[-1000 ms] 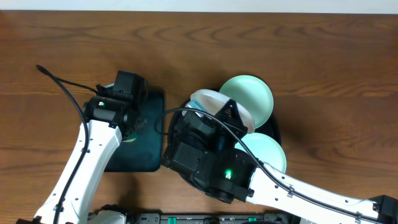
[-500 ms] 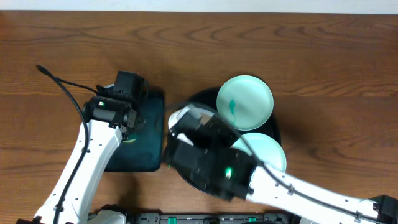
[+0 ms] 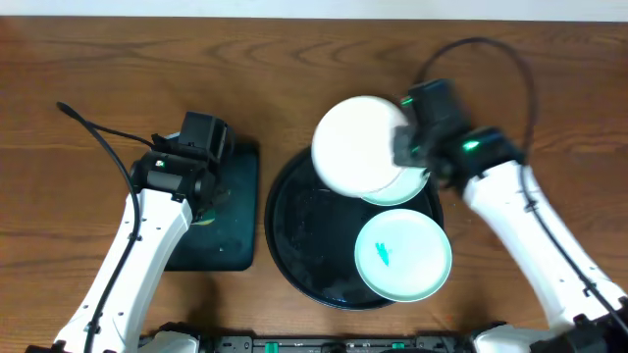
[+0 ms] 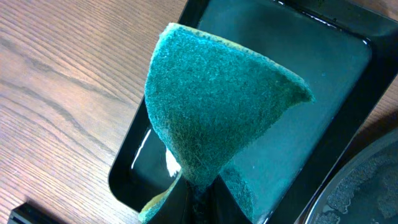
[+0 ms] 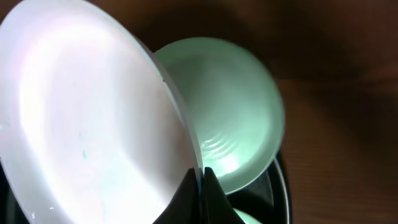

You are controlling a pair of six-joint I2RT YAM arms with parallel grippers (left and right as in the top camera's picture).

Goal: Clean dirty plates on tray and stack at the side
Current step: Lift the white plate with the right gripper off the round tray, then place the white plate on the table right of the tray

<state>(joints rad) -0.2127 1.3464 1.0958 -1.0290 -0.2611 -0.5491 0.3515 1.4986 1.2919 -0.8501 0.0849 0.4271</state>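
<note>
My right gripper [image 3: 404, 147] is shut on the rim of the white plate [image 3: 361, 145] and holds it lifted over the back of the round black tray [image 3: 294, 230]. In the right wrist view the white plate [image 5: 87, 118] is clamped between my fingers [image 5: 200, 180], with a mint plate [image 5: 230, 112] below it. That mint plate [image 3: 404, 186] is mostly hidden under the white one. A second mint plate [image 3: 402, 257] with a teal smear lies at the tray's front right. My left gripper [image 4: 198, 196] is shut on a green sponge [image 4: 217, 112] over the dark-green tray [image 4: 323, 68].
The dark-green rectangular tray [image 3: 218, 245] lies left of the black tray, with my left arm [image 3: 147, 235] over it. Brown wood tabletop [image 3: 118, 59] surrounds both trays. My right arm [image 3: 530, 235] reaches in from the front right.
My right arm has swung from the tray's front left to its back right, carrying the white plate over the back mint plate. The left arm has not moved.
</note>
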